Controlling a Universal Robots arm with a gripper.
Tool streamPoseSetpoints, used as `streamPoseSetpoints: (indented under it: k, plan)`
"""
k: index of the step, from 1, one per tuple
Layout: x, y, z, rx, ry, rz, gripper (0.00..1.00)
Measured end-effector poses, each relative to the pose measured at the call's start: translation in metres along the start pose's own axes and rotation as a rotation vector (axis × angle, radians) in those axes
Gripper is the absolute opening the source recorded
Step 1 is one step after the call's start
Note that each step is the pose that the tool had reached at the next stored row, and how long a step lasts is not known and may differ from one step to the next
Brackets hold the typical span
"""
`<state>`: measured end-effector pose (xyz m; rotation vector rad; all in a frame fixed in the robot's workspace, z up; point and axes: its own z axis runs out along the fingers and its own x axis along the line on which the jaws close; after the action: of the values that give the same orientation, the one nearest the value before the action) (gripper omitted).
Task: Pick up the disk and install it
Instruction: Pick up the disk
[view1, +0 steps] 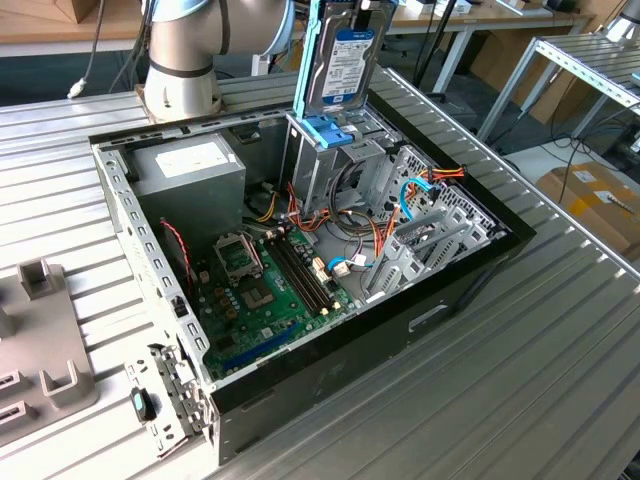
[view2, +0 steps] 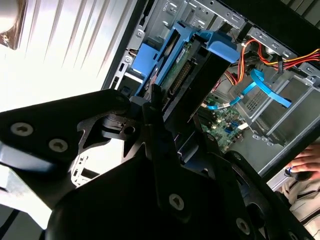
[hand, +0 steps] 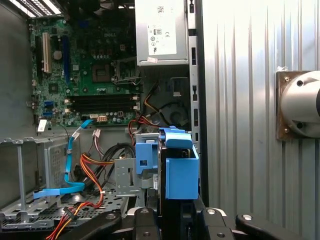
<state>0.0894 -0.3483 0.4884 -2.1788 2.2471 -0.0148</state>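
Gripper (hand: 175, 215) clenched on disk (view1: 346, 62). Disk upright, long axis vertical, directly over drive cage (view1: 322, 172) at far side of computer case (view1: 390, 338). Lower edge just above blue latch (view1: 328, 130).

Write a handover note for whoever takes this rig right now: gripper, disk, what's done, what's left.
Gripper: shut on the disk, holding it upright.
Disk: over the metal drive cage inside the open PC case, with its lower edge close to the blue latch on top of the cage.
Done: the disk is picked up and brought to the cage.
Left: the disk is not yet seated in the cage.
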Motion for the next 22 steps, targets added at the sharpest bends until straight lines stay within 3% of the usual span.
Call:
streamPoseSetpoints:
  k: [4,8,22]
  plan:
    - [0.0000,-0.0010,-0.0001,0.0000,-0.0001,0.000,0.35]
    - [-0.0003,-0.0096,0.0000,0.0000,0.0000,0.000,0.35]
    - [-0.0003,-0.0098,-0.0052,0.0000,0.0000,0.000,0.35]
